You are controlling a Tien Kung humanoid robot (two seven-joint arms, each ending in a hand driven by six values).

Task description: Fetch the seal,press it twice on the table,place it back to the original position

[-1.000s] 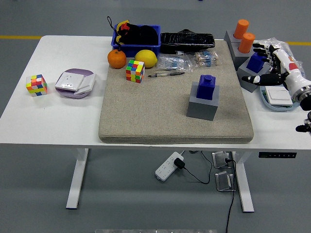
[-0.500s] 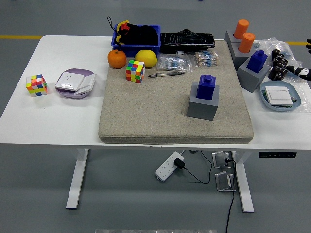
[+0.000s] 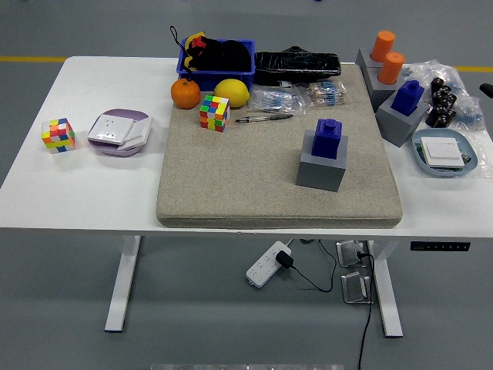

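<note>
Setting: we look down on a white tabletop (image 3: 77, 189) with a grey-beige mat (image 3: 231, 177) covering its middle.

Blue seal: it stands upright on a grey block (image 3: 321, 166), the blue seal (image 3: 329, 138) itself right of centre on the mat, with nothing touching it.

Second blue seal: another one (image 3: 407, 97) sits on its own grey block (image 3: 397, 123) just off the mat's right edge, also untouched.

Orange seals: two orange seals (image 3: 387, 55) rise from a grey holder (image 3: 373, 81) at the far right corner, behind the second blue seal.

Right hand: only a dark sliver (image 3: 487, 89) shows at the picture's right edge, clear of every object; we cannot tell whether it is open or closed.

Left hand: out of the picture.

Far edge: a blue bin (image 3: 219, 73) of dark items, a black bag (image 3: 296, 63), an orange (image 3: 185, 93) and a lemon (image 3: 231, 92) side by side.

On the mat's far part: a colour cube (image 3: 214, 113), pens (image 3: 263, 117) and two clear packets (image 3: 300, 96).

Left of the mat: a second colour cube (image 3: 58, 135) beside a purple-and-white device (image 3: 118, 132).

Right of the mat: a pale blue tray (image 3: 420, 148) holding a white card, and near it small dark pieces (image 3: 441, 104) lying on clear plastic.

Under the tabletop: a power strip (image 3: 266, 264) lies on the floor with cables.
</note>
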